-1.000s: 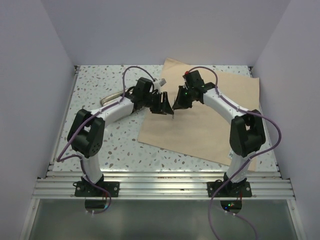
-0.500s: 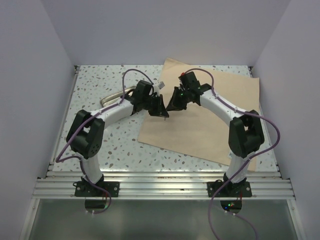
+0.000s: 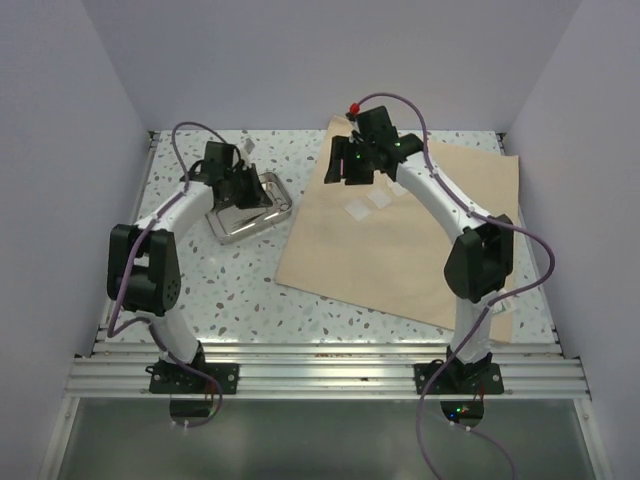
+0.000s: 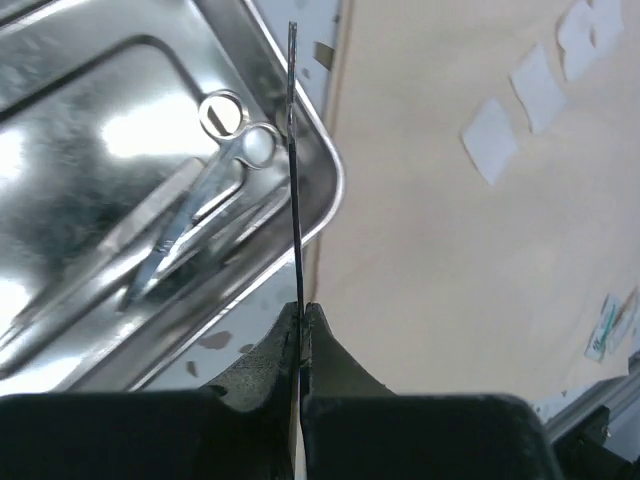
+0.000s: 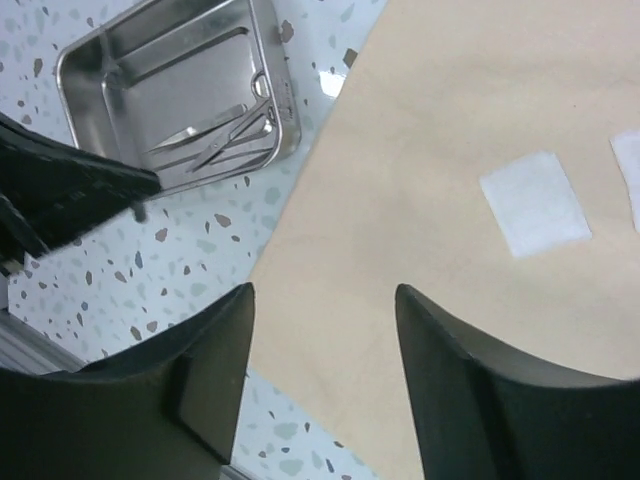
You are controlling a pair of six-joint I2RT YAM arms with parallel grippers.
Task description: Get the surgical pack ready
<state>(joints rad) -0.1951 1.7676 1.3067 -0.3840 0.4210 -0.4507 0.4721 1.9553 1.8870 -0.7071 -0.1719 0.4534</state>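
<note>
The papery tan sheet (image 3: 400, 250) lies flat across the desk's right half, with white gauze squares (image 3: 355, 208) toward its far edge. The polished steel tray (image 4: 335, 188) sits just left of it. My right gripper (image 5: 325, 290) hangs spread above. My left gripper (image 4: 300, 312) is pinched on an unidentifiable sliver. Tipping the slick tray would spill the scissors (image 4: 215, 190).

— What is clamped in the left gripper (image 4: 301, 318)?
— A thin dark strip (image 4: 294, 160), seen edge-on. I cannot tell what it is.
— And the metal tray (image 4: 322, 160)?
— In the left wrist view it is cut off at the left and top edges, and glare blurs the tips of the scissors (image 4: 198, 212). From above, the gripper hides its far part.
— The wrap sheet (image 3: 400, 250)?
— Its corner nearest the table's near right corner lies partly behind the right arm (image 3: 480, 262). One gauze square (image 5: 630, 180) is cut off at the right wrist view's edge.
</note>
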